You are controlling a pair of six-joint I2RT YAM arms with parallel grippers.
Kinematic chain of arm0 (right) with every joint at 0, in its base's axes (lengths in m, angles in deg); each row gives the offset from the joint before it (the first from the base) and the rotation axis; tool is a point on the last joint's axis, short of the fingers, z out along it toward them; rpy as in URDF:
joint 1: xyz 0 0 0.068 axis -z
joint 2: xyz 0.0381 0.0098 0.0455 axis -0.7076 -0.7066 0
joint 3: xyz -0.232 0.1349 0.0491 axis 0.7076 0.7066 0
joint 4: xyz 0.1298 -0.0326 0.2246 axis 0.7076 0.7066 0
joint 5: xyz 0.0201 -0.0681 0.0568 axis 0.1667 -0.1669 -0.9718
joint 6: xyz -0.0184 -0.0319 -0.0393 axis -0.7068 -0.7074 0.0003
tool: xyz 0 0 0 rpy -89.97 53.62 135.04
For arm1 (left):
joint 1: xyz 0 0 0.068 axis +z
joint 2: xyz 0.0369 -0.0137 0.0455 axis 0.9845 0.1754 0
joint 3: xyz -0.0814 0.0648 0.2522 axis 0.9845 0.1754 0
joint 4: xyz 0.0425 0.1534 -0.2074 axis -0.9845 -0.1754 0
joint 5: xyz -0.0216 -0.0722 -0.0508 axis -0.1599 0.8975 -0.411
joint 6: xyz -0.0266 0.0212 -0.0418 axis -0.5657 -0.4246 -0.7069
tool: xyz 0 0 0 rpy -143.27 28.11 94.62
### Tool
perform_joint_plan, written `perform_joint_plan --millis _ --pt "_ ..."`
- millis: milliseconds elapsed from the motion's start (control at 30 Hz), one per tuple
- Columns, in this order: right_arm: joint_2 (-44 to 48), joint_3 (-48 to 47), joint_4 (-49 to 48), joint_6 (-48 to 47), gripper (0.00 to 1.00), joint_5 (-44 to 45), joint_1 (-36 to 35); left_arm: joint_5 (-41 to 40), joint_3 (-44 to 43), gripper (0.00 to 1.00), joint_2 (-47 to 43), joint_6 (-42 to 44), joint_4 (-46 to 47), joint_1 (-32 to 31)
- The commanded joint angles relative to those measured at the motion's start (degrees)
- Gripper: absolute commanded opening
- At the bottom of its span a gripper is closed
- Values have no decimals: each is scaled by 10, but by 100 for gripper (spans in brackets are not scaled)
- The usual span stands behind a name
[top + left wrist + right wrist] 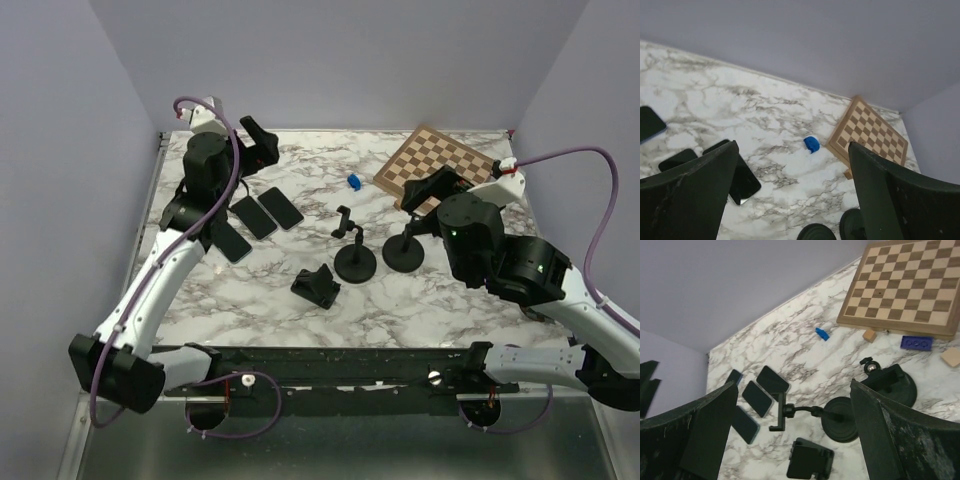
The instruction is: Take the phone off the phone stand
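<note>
Tabletop: white grey-veined marble table [450,300], everything below rests on it
Near centre: small black plastic folding stand [316,285], empty
Behind it: black gooseneck clamp stand [355,262] on a round base, clamp raised and holding nothing
Just beside, to the right: second black round-base stand [403,254], also bare
Right gripper [792,385]: hovering above the two round bases, jaws spread wide, nothing between them
Phones: three black glass-faced slabs lying flat on the marble left of the stands: left phone [232,241], middle phone [255,216], right phone [282,208]; a fourth dark slab [733,376] shows past them from the right wrist
Task's phone: no stand carries one, so it is judged to be among these; which one cannot be told
Pointing: each lies flat, dark face up, side by side and parallel, long axis on a diagonal from far-left to near-right
Further back: small blue plastic block [353,181], then a wooden chessboard [435,163] towards the far-right corner
Left gripper [792,145]: raised over the far-left, beyond the phones, fingers apart and empty
Step in hand: removal looks complete, with neither arm touching stand or phone
Next move: probably only a retreat to rest, steering both arms clear of the raised clamp and the flat phones
</note>
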Motion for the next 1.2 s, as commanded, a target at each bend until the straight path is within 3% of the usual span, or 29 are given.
perform_joint_plan --millis 0,300,600,833,1167 --pt "9 17 29 -67 100 38 -3 -42 55 99 -82 137 110 -55" --pt "49 91 -38 -145 100 10 -3 -85 159 99 -238 287 266 -171" --pt "162 181 -142 -210 100 -22 -4 -116 275 99 -355 384 444 -204" --pt "285 265 -278 -266 100 -60 -4 -130 281 99 -353 401 453 -204" --pt "327 267 -281 -280 100 -43 -4 -126 278 99 -351 397 442 -203"
